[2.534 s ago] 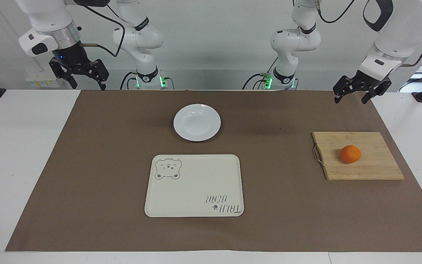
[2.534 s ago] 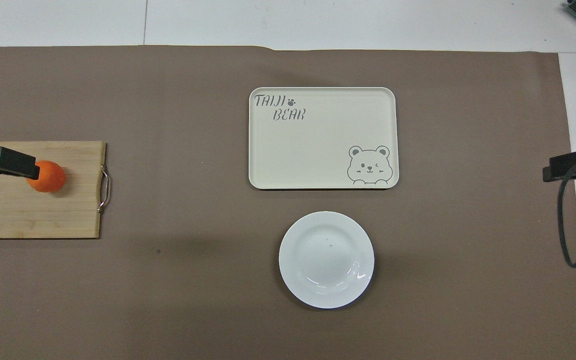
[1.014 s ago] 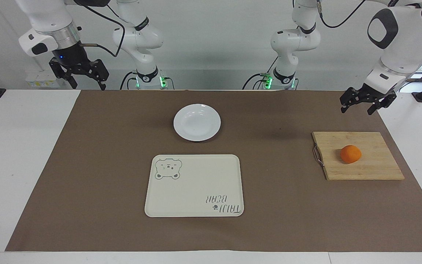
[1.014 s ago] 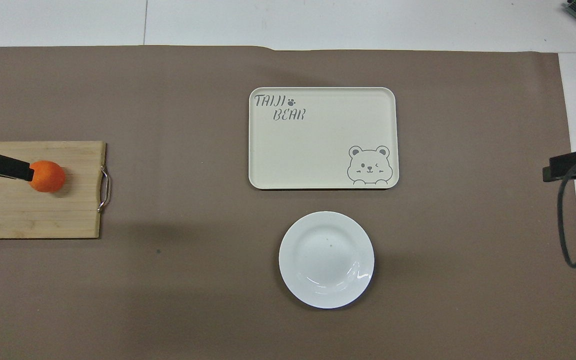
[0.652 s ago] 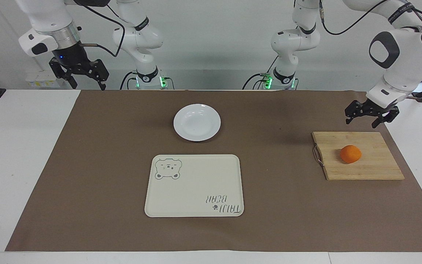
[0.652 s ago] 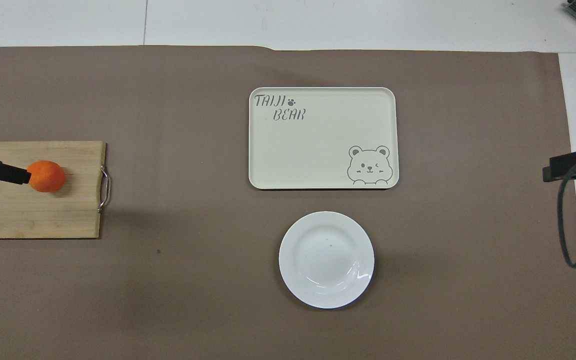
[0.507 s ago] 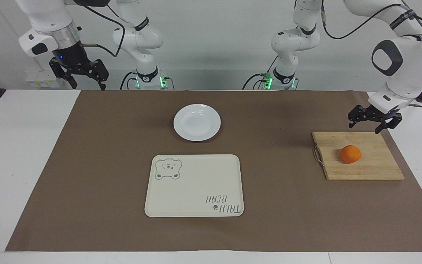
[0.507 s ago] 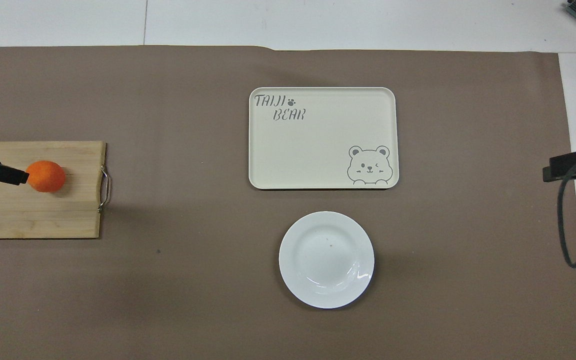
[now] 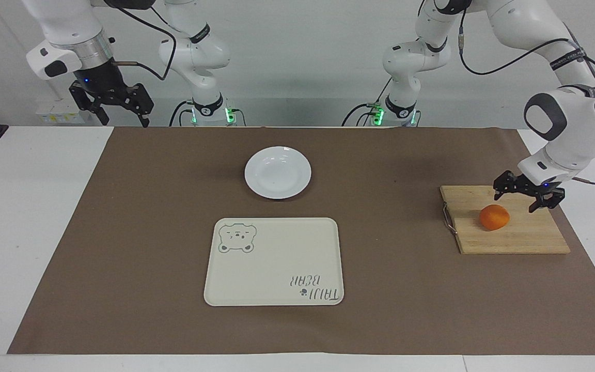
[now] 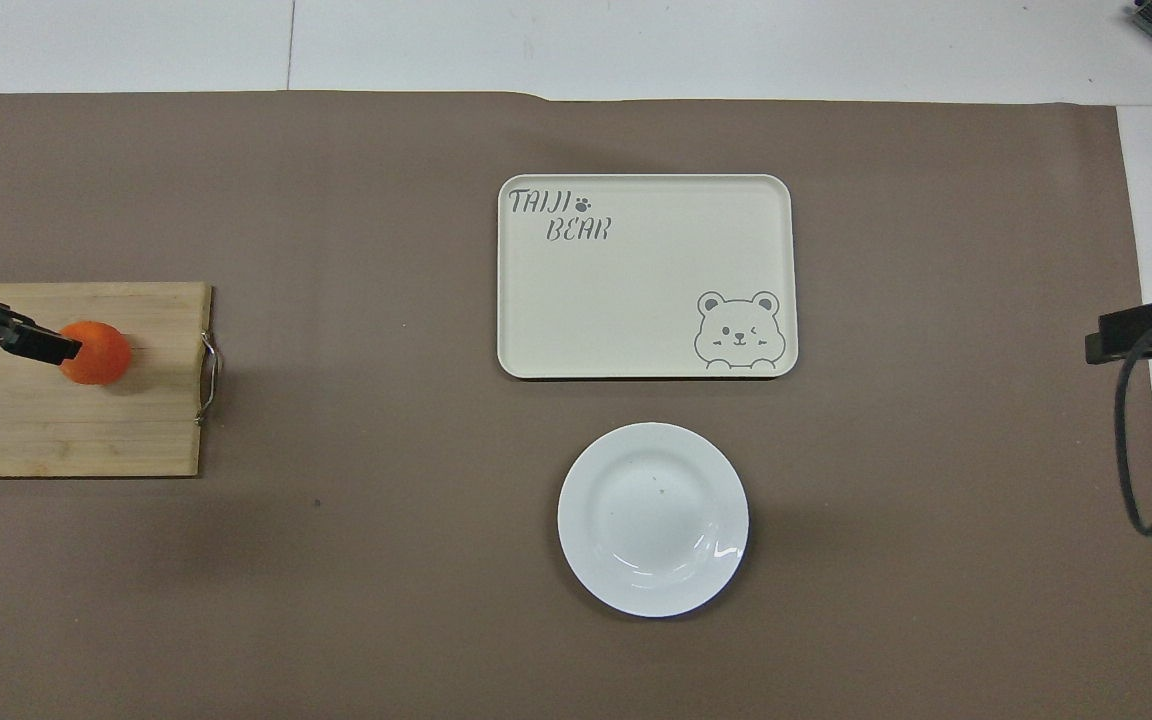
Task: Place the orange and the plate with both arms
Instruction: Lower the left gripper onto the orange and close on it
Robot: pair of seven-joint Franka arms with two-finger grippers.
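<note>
Left gripper jaws apart, empty, above small round orange on wooden board (no contact); right gripper spread, empty, waiting.

Orange: small, round, bright orange fruit, whole. Rests on a wooden cutting board at the left arm's end of the surface.

Plate: round, glossy white, shallow with raised rim, upright and empty. Lies on the brown mat mid-surface, just beside the cream bear tray and nearer the robots than it.
</note>
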